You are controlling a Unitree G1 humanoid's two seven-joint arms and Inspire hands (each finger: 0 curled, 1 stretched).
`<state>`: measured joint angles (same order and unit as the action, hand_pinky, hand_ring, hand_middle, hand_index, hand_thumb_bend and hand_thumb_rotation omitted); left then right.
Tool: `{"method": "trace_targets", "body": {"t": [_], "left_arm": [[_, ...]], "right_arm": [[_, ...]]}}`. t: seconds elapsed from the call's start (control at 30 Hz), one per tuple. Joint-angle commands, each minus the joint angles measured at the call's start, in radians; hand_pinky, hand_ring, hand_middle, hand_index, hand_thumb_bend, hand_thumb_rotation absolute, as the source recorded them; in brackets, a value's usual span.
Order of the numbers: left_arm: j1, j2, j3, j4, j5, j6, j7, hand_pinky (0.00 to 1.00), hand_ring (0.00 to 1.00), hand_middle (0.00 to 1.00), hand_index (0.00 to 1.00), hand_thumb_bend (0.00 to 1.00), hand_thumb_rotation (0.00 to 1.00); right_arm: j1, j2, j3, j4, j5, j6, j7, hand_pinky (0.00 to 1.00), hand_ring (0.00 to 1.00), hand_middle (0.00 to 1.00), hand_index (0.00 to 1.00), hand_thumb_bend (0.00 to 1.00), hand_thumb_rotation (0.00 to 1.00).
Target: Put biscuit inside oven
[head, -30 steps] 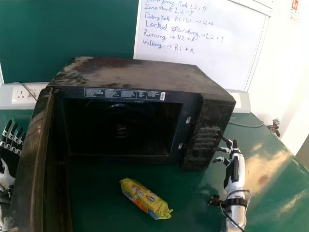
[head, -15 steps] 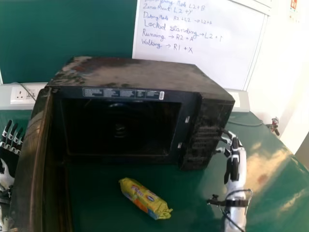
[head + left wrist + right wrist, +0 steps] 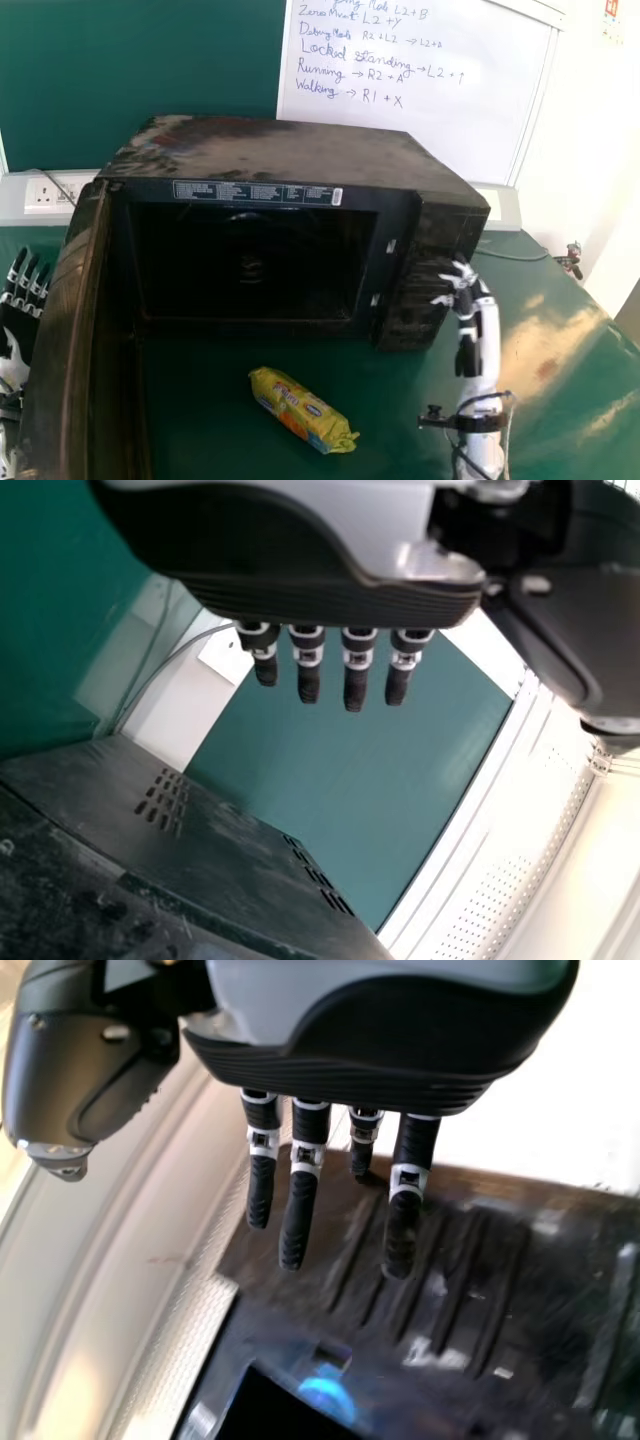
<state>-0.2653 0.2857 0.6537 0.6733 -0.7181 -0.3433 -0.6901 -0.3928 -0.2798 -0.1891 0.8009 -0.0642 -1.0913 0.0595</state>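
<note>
The right hand (image 3: 469, 300) is at the right front of the black oven (image 3: 290, 160), beside its control panel, holding nothing. In the right wrist view the right hand (image 3: 300, 1180) has its fingers extended over the panel's ridged face. The left hand (image 3: 22, 290) stands at the far left, outside the oven's swung-open door (image 3: 65, 330); in the left wrist view the left hand (image 3: 356, 670) has straight fingers. A yellow biscuit packet (image 3: 303, 410) lies on the green table before the open cavity, touched by neither hand.
The oven door juts toward the robot between the left hand and the packet. Behind the oven are a whiteboard (image 3: 420, 90) and a wall socket (image 3: 45, 193). A cable (image 3: 512, 257) runs along the table's back right.
The right hand has shifted slightly left and up along the control panel, and its arm has turned a little. The packet, oven and left hand keep their places.
</note>
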Motion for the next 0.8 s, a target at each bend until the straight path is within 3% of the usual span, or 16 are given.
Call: {"method": "trace_targets", "body": {"t": [0.0,0.17,0.33,0.63,0.77], "left_arm": [[0.032,-0.044,0.002,0.038,-0.005,0.007,-0.003,0.29,0.56,0.70,0.89,0.08,0.00],[0.029,-0.046,0.005,0.041,-0.008,0.004,-0.010,0.24,0.53,0.69,0.88,0.08,0.00],[0.035,-0.049,0.002,0.024,-0.006,0.016,0.004,0.28,0.56,0.70,0.87,0.09,0.00],[0.030,-0.047,0.006,0.034,-0.015,0.018,-0.010,0.24,0.55,0.70,0.87,0.08,0.00],[0.036,-0.050,0.002,0.020,-0.004,0.015,0.011,0.29,0.55,0.69,0.87,0.10,0.00]], "right_arm": [[0.067,0.011,0.022,-0.022,-0.047,0.013,-0.019,0.31,0.42,0.59,0.75,0.92,0.99],[0.091,-0.008,0.039,-0.094,-0.120,0.022,-0.058,0.32,0.45,0.59,0.76,0.92,0.97],[0.120,-0.036,0.063,-0.171,-0.161,0.053,-0.059,0.36,0.46,0.60,0.79,0.95,0.93],[0.227,-0.122,0.096,-0.475,-0.383,0.243,-0.076,0.44,0.56,0.66,0.85,0.98,0.91],[0.267,-0.148,0.109,-0.611,-0.435,0.334,-0.058,0.43,0.56,0.66,0.85,0.99,0.87]]}}
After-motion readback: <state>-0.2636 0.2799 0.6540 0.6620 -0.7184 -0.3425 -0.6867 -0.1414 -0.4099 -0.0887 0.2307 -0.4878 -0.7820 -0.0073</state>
